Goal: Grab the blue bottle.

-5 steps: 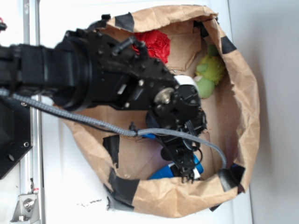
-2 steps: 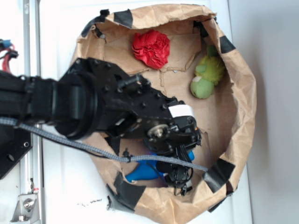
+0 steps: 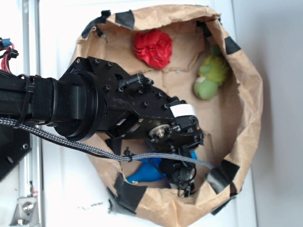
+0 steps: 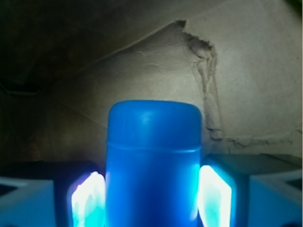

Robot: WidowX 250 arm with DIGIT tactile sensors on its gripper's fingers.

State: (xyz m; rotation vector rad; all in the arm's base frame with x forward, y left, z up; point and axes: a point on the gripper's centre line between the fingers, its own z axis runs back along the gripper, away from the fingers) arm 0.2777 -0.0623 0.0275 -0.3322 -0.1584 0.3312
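The gripper (image 4: 152, 198) has its jaws closed on the bottle (image 4: 152, 165), a smooth, bright blue plastic cylinder with a rounded shoulder and a faint moulded ridge below its top. In the wrist view the bottle stands squarely between the jaws, and each finger pad (image 4: 214, 196) presses flat against one of its sides, glowing pale cyan where light passes through. Beyond the bottle's end lies creased brown paper with a torn, ragged seam running down to the right.

From the exterior view the black arm (image 3: 85, 113), matte and studded with screw heads, reaches into a wide, crumpled brown paper bag (image 3: 246, 109) whose rolled rim is patched with strips of black tape. The gripper (image 3: 185, 182) sits low in the bag near its lower rim, and the bottle (image 3: 147, 171) shows as a glossy blue bulge sticking out to the left of the jaws. A braided grey cable (image 3: 71, 142) crosses over it. Well away from the jaws, toward the bag's far side, lie a ruffled red ball (image 3: 153, 48) and a fuzzy green plush (image 3: 209, 78) with rounded lobes.
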